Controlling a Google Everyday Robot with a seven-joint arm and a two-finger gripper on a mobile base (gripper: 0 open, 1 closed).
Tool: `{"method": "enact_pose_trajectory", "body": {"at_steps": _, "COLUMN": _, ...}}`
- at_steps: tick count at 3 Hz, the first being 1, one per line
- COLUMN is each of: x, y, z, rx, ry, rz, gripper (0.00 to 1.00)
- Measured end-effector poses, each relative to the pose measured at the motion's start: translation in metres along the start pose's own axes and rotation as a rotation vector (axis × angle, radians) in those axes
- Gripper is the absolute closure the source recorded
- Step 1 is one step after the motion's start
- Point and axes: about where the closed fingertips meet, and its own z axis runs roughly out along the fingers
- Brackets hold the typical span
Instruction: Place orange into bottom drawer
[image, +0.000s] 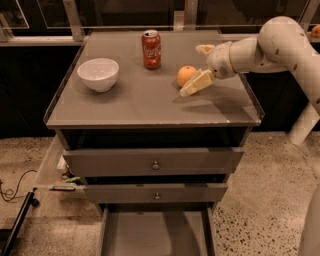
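Speckled floor surrounds a grey cabinet whose bottom drawer stands pulled out beneath the two knobbed ones. Over the top's right side the gripper reaches in from the right, jaws spread wide and holding nothing. The orange sits on the top at their mouth, seemingly between the tips: small, round, smooth and bright.

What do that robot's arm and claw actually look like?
The arm is smooth and white, built of thick rounded tube-like segments with a bulbous joint; no loose cables show. The claw, beside the orange above the grey cabinet top, has a rounded white wrist and two flat, pale cream fingers, spread apart.
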Motion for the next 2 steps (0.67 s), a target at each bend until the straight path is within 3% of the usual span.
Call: {"method": "enact_pose_trajectory", "body": {"at_steps": 2, "x": -0.0005, "y": -0.0002, "z": 0.0000, "rx": 0.000, "ry": -0.001, "rz": 0.000, "gripper": 0.43}}
